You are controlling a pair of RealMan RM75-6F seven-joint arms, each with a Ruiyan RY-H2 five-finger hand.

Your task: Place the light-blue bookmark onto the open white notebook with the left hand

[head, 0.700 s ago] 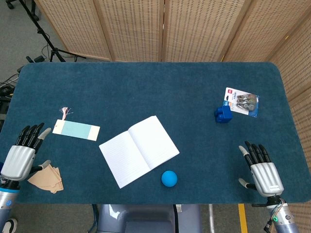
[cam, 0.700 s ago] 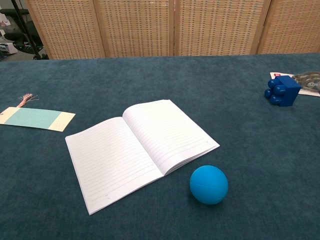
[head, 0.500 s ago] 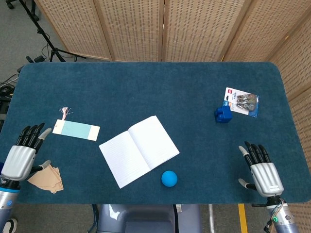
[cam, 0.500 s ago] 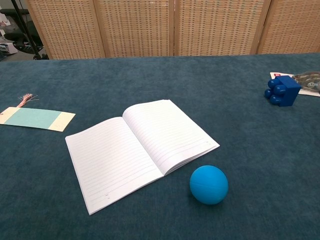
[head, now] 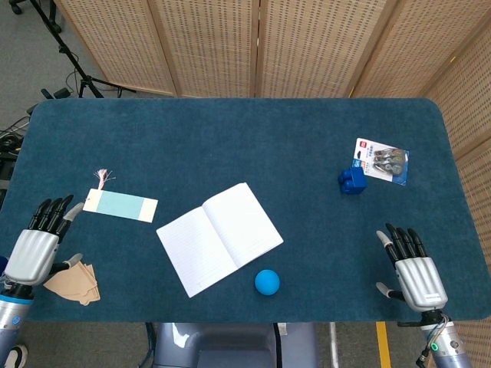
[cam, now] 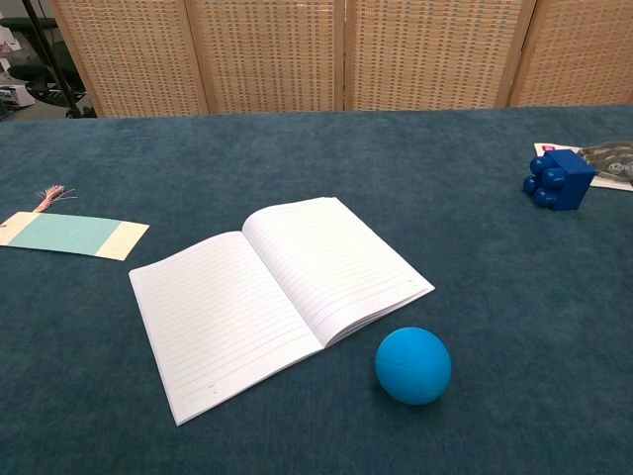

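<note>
Left hand (head: 34, 249) empty, fingers apart, palm down; right hand (head: 414, 270) likewise.

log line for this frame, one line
phase: pre-grasp | left hand: open, near bookmark | right hand: open, idle | notebook: open, bare

- This looks like a robot test room or lab, staged rather than lived in.
- The table (head: 230, 130) is covered edge to edge in dark teal felt, like a demonstration surface.
- Woven folding screens (head: 253, 46) stand right behind it, closing off the background.
- Past the left end of the screens, a black stand (head: 73, 65) and cables (head: 9, 142) sit on a grey floor (head: 34, 54).
- More equipment clutter shows at the far left in the chest view (cam: 20, 84), too blurred to identify.
</note>
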